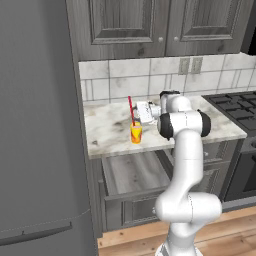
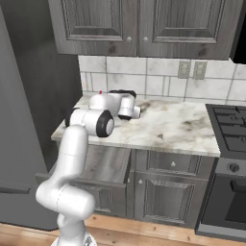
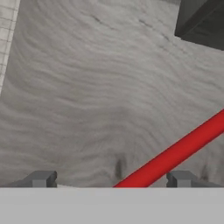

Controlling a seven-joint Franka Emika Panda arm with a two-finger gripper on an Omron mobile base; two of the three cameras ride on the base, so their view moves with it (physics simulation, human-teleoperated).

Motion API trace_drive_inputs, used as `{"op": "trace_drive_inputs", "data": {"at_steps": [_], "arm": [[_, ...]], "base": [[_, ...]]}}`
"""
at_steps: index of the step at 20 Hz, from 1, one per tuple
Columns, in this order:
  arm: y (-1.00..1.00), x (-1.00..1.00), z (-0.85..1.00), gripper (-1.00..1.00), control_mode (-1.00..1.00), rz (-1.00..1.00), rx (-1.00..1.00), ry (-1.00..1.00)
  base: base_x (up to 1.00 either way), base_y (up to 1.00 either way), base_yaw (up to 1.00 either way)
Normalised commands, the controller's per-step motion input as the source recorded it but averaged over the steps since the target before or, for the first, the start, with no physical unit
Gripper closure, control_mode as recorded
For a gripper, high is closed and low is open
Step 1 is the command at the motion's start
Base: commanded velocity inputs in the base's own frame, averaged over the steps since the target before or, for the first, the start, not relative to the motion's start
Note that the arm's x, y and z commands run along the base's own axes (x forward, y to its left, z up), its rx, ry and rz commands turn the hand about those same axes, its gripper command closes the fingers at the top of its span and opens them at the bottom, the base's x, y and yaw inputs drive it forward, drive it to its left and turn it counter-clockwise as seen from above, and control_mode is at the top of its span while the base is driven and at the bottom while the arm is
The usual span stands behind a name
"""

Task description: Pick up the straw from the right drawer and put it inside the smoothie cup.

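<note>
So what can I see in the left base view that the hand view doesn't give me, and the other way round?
Left base view alone: the smoothie cup on the marble counter, the straw standing in it, and the left drawer pulled open below. Hand view alone: the two fingertips set apart with the red shaft passing between them, untouched by either. Shared: the straw and the gripper beside it.

We see open counter [image 1: 107,131] left of the smoothie cup [image 1: 136,133] (backsplash [image 1: 115,80] walls the rear), straw [image 1: 131,110] jutting above.
</note>
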Motion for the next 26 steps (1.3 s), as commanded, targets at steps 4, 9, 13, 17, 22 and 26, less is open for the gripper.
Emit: {"op": "trace_drive_inputs", "data": {"at_steps": [4,9,13,17,22,26], "arm": [[-0.05,0.1,0.0,-1.0,-1.0,0.0,0.0,-0.09],[-0.06,0.06,0.0,-1.0,-1.0,0.0,0.0,-0.11],[-0.05,0.01,-0.01,-1.0,-1.0,0.0,0.0,-0.13],[-0.01,0.0,-0.11,-1.0,-1.0,0.0,0.0,-0.13],[0.0,0.0,-0.19,-1.0,-1.0,0.0,0.0,-0.12],[0.0,0.0,-0.26,-1.0,-1.0,0.0,0.0,-0.11]], "base": [[0.0,0.0,0.0],[0.0,0.0,0.0],[0.0,0.0,0.0],[0.0,0.0,0.0],[0.0,0.0,0.0],[0.0,0.0,0.0]]}}
